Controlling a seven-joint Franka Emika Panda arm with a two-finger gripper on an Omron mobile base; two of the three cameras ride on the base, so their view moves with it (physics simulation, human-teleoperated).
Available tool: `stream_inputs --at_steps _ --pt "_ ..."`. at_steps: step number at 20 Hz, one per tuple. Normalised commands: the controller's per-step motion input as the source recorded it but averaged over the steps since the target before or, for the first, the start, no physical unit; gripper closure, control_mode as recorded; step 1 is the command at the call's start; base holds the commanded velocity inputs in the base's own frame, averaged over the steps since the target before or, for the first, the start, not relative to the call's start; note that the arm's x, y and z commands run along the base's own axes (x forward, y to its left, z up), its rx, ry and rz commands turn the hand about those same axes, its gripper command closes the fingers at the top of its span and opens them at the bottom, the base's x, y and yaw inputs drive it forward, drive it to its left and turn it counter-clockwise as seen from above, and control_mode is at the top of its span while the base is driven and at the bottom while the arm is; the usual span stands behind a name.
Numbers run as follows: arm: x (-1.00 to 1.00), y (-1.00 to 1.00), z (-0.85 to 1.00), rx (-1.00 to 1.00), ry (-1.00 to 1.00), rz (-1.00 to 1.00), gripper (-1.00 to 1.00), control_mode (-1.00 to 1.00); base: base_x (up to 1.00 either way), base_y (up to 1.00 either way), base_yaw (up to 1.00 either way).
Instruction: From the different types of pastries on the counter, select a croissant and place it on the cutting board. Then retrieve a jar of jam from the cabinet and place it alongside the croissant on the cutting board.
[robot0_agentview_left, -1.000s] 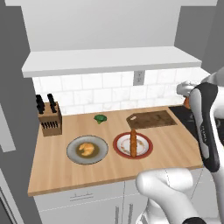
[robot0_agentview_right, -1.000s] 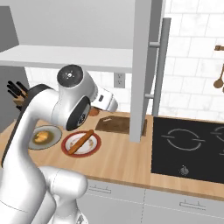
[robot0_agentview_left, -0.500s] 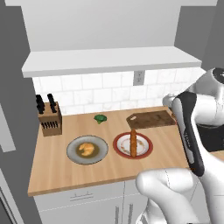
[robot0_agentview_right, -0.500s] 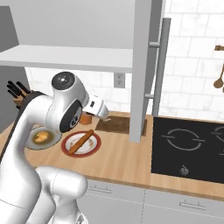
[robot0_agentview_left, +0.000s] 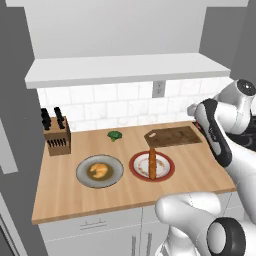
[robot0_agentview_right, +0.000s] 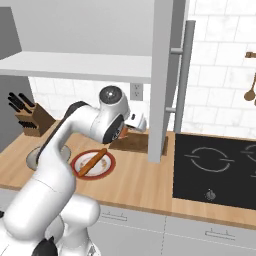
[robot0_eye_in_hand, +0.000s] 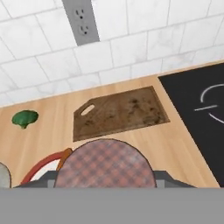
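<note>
My gripper (robot0_agentview_left: 196, 111) hangs just short of the dark brown cutting board (robot0_agentview_left: 172, 136), shut on the jar of jam (robot0_eye_in_hand: 105, 168). The jar's round checkered reddish top fills the bottom of the hand view and hides the fingertips. The board (robot0_eye_in_hand: 120, 111) lies bare ahead of the jar. The croissant (robot0_agentview_left: 100, 171) sits on a grey plate (robot0_agentview_left: 85, 177) at the counter's left. The other pastry, a long orange-brown stick (robot0_agentview_left: 152, 164), lies on a red-rimmed plate (robot0_agentview_left: 167, 172). The cabinet's white shelf (robot0_agentview_left: 130, 70) runs overhead.
A broccoli floret (robot0_agentview_left: 115, 135) lies near the tiled wall. The knife block (robot0_agentview_left: 56, 135) stands at the back left. A black cooktop (robot0_agentview_right: 220, 170) is right of the board, past a grey upright panel (robot0_agentview_right: 162, 75). A wall outlet (robot0_eye_in_hand: 81, 19) is above the board.
The arm has reached forward and slightly down toward the cutting board. The gripper stays shut.
</note>
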Motion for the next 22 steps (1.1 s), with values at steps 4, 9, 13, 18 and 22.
stream_inputs --at_steps 4,9,13,18,22 --pt "-0.14 0.20 -0.49 0.01 0.06 0.03 1.00 -1.00 0.00 0.00 0.00" --pt "-0.05 0.08 -0.61 -0.06 0.08 0.01 1.00 -1.00 0.00 0.00 0.00" --pt "0.92 -0.25 -0.04 0.01 0.00 0.00 1.00 -1.00 0.00 0.00 0.00" --pt "0.76 -0.28 -0.01 0.01 0.00 0.00 1.00 -1.00 0.00 0.00 0.00" --pt "0.43 -0.09 -0.40 -0.02 0.05 0.03 1.00 -1.00 0.00 0.00 0.00"
